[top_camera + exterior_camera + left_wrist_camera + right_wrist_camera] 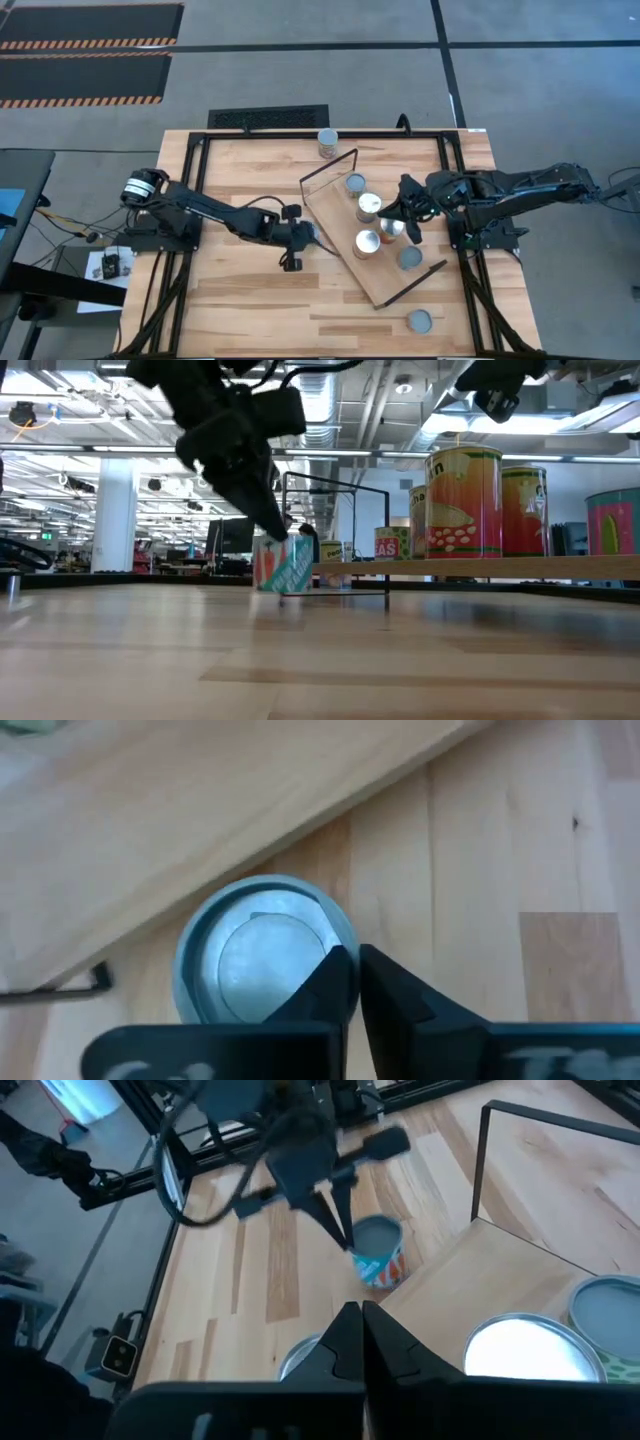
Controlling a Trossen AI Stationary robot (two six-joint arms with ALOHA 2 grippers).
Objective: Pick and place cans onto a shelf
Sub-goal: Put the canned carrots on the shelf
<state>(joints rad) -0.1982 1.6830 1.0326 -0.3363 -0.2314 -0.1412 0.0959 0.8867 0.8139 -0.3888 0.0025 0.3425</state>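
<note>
We see the left gripper (348,982) pinched shut beside the teal-and-orange tin's grey lid (262,960), gripping the tin by its rim; we judge carrying it to the shelf comes next.

Bright, even overhead light; ceiling lamps (400,388) glare in the low view, whose near tabletop (300,660) looks somewhat blurred.

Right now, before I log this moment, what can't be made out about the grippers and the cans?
- Left wrist view: the shut left gripper overlaps the teal can's rim, so how firm the grip is cannot be told.
- High view: that gripper's wrist hides this can beside the shelf.
- Right wrist view: the right gripper covers part of a shelf can, and the bottom edge cuts off the rest.
</note>
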